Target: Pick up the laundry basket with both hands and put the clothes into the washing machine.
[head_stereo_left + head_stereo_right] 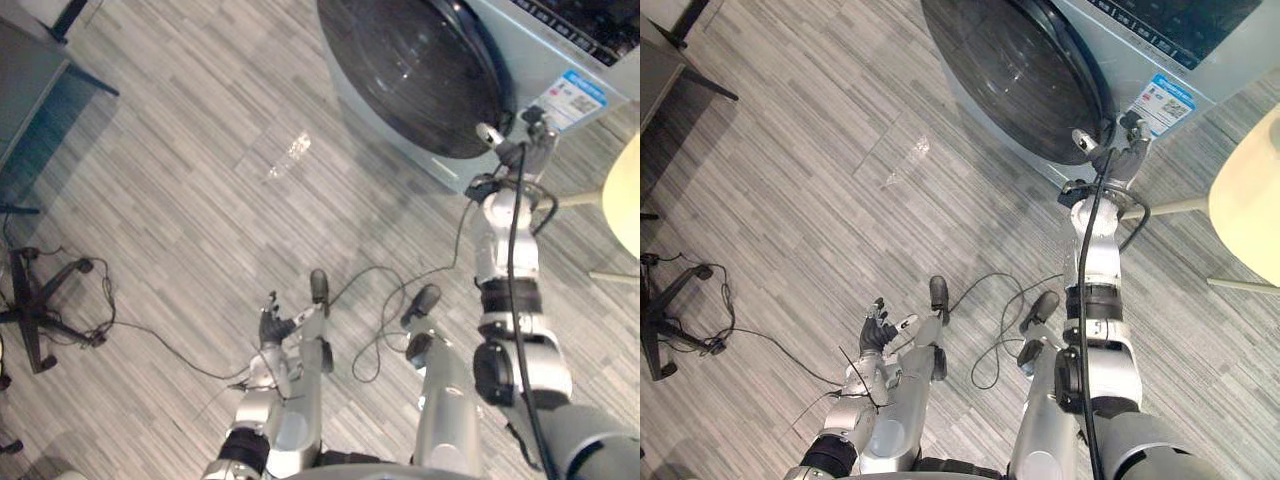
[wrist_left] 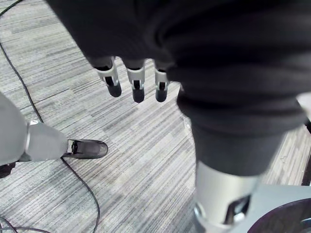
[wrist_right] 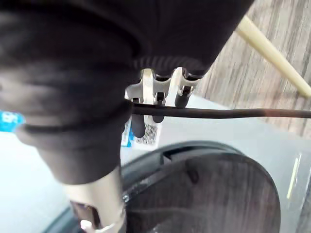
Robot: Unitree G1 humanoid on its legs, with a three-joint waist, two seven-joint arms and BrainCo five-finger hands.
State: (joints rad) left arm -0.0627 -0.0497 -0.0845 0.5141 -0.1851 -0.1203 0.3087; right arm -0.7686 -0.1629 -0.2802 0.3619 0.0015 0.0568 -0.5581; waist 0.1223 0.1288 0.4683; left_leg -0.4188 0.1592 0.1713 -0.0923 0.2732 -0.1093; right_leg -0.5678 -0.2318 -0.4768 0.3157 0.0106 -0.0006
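Note:
The washing machine [image 1: 560, 50] stands at the top of the head views, its round dark glass door [image 1: 410, 70] facing me. My right hand [image 1: 520, 135] is raised to the door's right rim, just below a blue and white sticker [image 1: 575, 98]. Its thumb points toward the glass and its fingers [image 3: 155, 94] are nearly straight, holding nothing. In the right wrist view the door [image 3: 214, 194] lies just past those fingers. My left hand [image 1: 272, 325] hangs low over the wooden floor, with relaxed, empty fingers [image 2: 136, 82].
An office chair base [image 1: 30, 310] stands at the left edge and a dark desk [image 1: 30, 80] at the upper left. A cream round table [image 1: 625, 195] on wooden legs sits right of the machine. Grey plank floor [image 1: 200, 180] stretches between the desk and the machine.

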